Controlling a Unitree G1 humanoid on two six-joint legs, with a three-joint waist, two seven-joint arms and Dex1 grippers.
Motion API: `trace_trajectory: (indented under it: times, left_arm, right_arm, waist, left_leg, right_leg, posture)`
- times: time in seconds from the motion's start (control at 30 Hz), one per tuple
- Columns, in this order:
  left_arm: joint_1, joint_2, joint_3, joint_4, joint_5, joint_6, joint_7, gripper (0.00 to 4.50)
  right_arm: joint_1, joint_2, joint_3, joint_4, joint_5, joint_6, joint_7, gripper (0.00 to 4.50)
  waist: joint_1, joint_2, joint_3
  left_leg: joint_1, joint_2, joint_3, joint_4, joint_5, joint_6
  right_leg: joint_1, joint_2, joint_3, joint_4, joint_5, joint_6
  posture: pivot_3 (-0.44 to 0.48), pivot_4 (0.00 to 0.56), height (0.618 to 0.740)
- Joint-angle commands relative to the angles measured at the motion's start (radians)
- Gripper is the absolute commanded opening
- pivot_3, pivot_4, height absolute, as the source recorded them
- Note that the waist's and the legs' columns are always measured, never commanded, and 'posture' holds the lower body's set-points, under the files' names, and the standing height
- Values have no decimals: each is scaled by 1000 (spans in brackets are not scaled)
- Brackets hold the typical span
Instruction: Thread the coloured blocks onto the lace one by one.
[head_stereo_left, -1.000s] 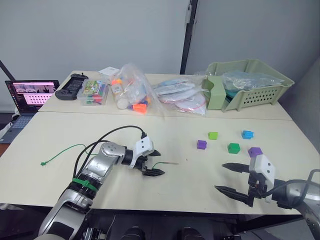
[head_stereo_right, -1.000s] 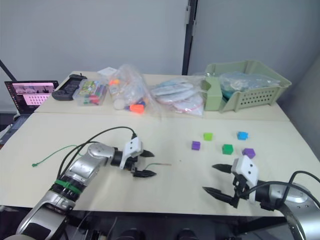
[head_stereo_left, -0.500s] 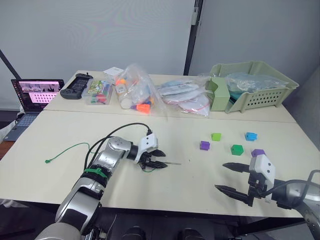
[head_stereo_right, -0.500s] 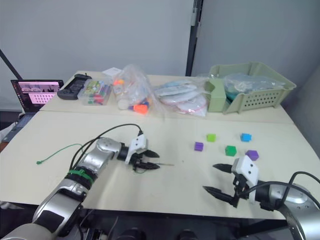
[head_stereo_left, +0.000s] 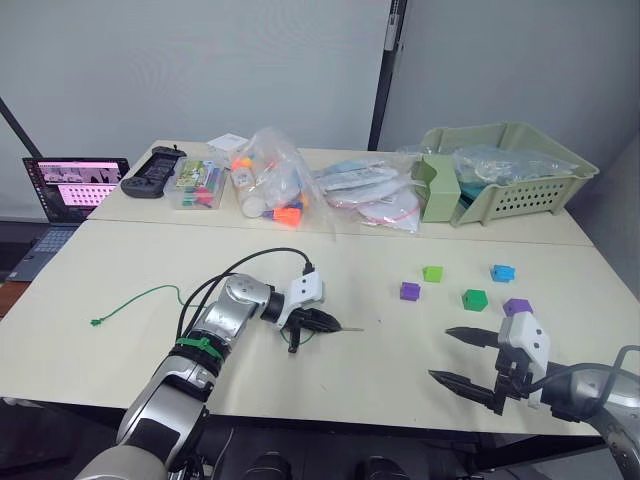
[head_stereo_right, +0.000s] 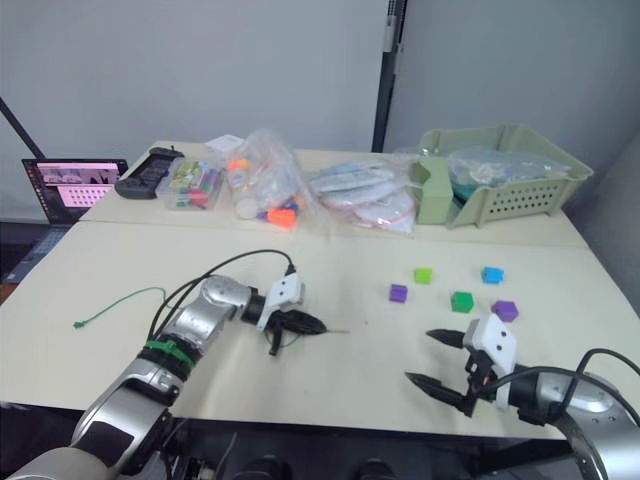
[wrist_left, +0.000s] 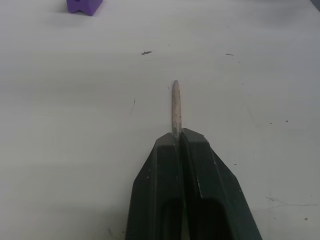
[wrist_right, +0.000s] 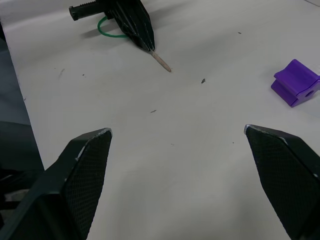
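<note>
My left gripper lies on the table's middle, shut on the lace just behind its pale stiff tip, which pokes out past the closed fingers. The green lace trails left across the table to its knotted end. To the right sit the coloured blocks: a purple one, a lime one, a dark green one, a blue one and a second purple one. My right gripper hovers open near the front edge, below the blocks, with nothing between its fingers.
Along the back stand a green basket, clear bags of toys, a clear box of coloured pieces, a black controller and an open laptop. A seam runs between the two tables.
My left gripper has gone from open to shut on the lace behind its tip and shifted slightly right. The right gripper has stayed put. The camera shifted early on.
</note>
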Motion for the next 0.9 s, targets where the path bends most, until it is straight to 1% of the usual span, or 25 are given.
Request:
trace_trajectory:
  times: [0.03,0.2,0.27,0.4,0.47,0.53,0.6,0.7,0.83,0.9]
  left_arm:
    - [-35,34,20,-52,-4,33,-31,24]
    - [-8,158,59,-223,-64,135,-124,24]
    - [22,208,69,-280,-70,151,-134,24]
    - [69,261,90,-375,-93,201,-130,24]
    - [92,272,99,-419,-99,230,-114,24]
    - [103,252,90,-439,-84,231,-70,24]
    - [106,231,72,-458,-94,261,-69,24]
    - [82,207,23,-430,-32,238,-34,714]
    - [20,157,-57,-374,51,242,5,2039]
    - [-4,132,-85,-346,79,232,18,2039]
  right_arm:
    - [-1,5,-25,-29,6,-15,-12,4500]
    - [39,28,-61,-26,4,-13,-54,4500]
    - [57,44,-79,-15,-3,-15,-82,4500]
    - [72,76,-106,-11,-3,-12,-138,4500]
    - [81,93,-119,-10,-4,-12,-160,4500]
    - [83,108,-124,-19,4,-9,-178,4500]
    - [83,113,-120,-27,5,-6,-187,4500]
    - [78,111,-114,-28,3,-4,-191,4500]
    - [78,107,-110,-33,0,-5,-195,4500]
    - [81,107,-109,-39,-1,-5,-200,4500]
  waist:
    - [-3,0,0]
    - [-17,0,0]
    - [-21,0,0]
    - [-22,0,0]
    - [-20,1,0]
    - [-17,1,0]
    - [-14,1,0]
    - [-15,1,0]
    - [-16,0,0]
    - [-16,0,0]
  left_leg:
    - [0,0,0,0,0,0]
    - [-3,1,-1,0,0,0]
    - [-3,1,-1,0,0,0]
    - [-2,1,-2,0,0,0]
    - [-2,2,-2,0,0,0]
    - [-3,2,-2,0,0,0]
    - [-2,2,-2,0,0,0]
    - [-2,1,-1,0,0,0]
    - [-2,0,-1,0,0,0]
    - [-3,0,-1,0,0,0]
  right_leg:
    - [0,0,0,0,0,0]
    - [-5,1,0,2,0,0]
    - [-5,1,0,2,0,0]
    - [-4,0,0,2,0,0]
    - [-4,0,0,2,0,0]
    - [-4,0,0,1,0,0]
    - [-3,-1,0,1,0,0]
    - [-3,0,0,1,0,0]
    - [-3,0,0,1,0,0]
    - [-4,0,0,1,0,0]
  posture:
    - [0,150,740]
    - [0,150,740]
    - [0,150,740]
    - [0,150,740]
    - [0,150,740]
    - [0,150,740]
    - [0,150,740]
    - [0,150,740]
    - [0,150,740]
    - [0,150,740]
